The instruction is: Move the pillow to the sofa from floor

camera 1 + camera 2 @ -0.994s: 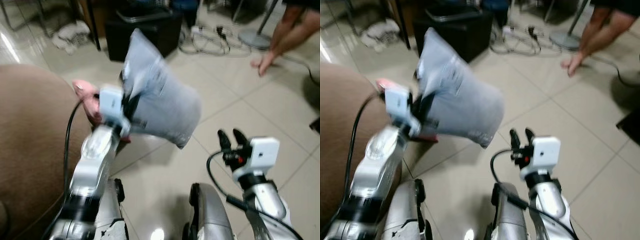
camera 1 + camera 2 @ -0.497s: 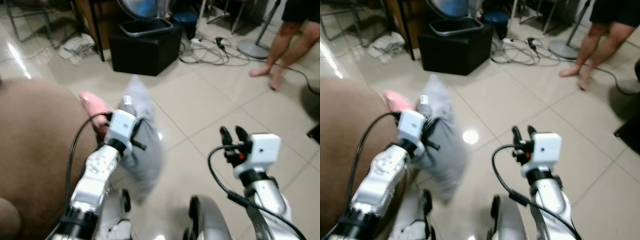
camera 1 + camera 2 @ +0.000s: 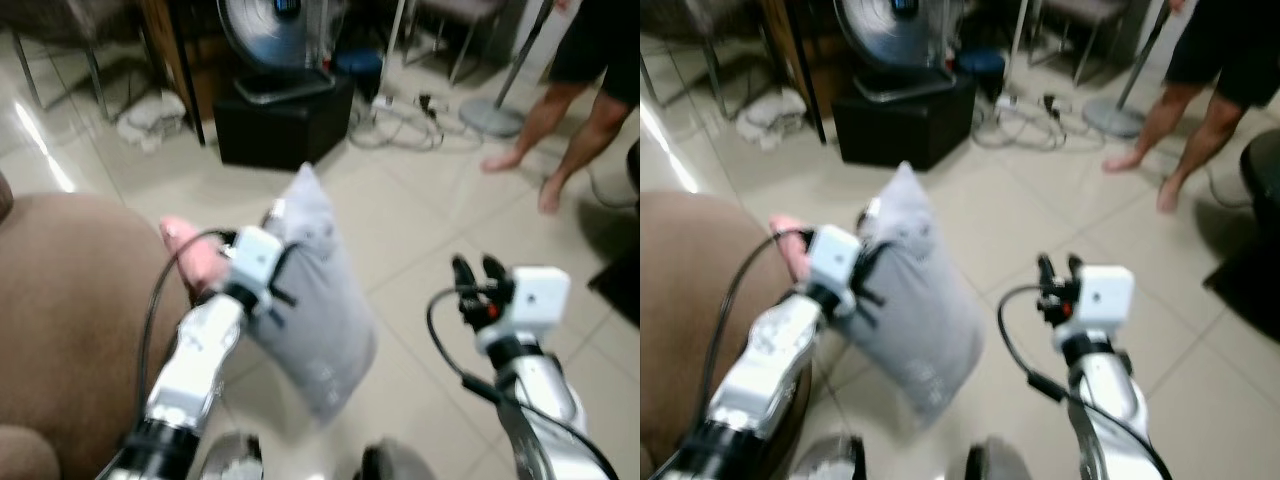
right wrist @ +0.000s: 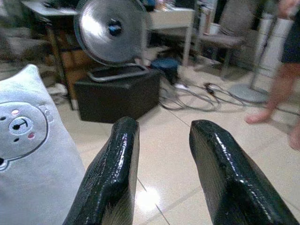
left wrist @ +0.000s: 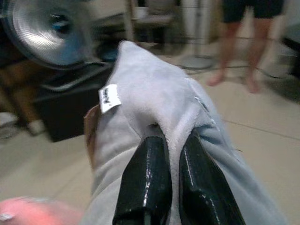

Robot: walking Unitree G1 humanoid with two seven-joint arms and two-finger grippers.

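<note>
While the left gripper [image 5: 171,154] pinches a fold of the pillow [image 3: 320,290] between its two fingers [image 5: 145,183], which stand nearly closed on the cloth, the pillow hangs in the air off the floor [image 3: 430,220], tilted with one corner up toward the far side and its bulk sagging down to the near right. It is pale grey, with a small white tag [image 5: 108,97] near the gripped edge and a bear face [image 4: 21,126] printed on the side turned to the right wrist camera. It hangs just right of the brown sofa [image 3: 70,320], which takes up the near left; whether the pillow touches the sofa cannot be told. A pink thing [image 3: 190,250] sits at the sofa's edge, just left of the left gripper. The right gripper [image 3: 478,272] is raised at the near right, well apart from the pillow, its fingers [image 4: 117,168] spread with a clear gap and nothing between them. On the far side stand a black box [image 3: 285,125] with a fan [image 3: 270,35] on it, cables [image 3: 410,115] on the tiles to its right, and a crumpled white cloth [image 3: 150,115] to its left. A person's bare legs [image 3: 565,120] stand at the far right
</note>
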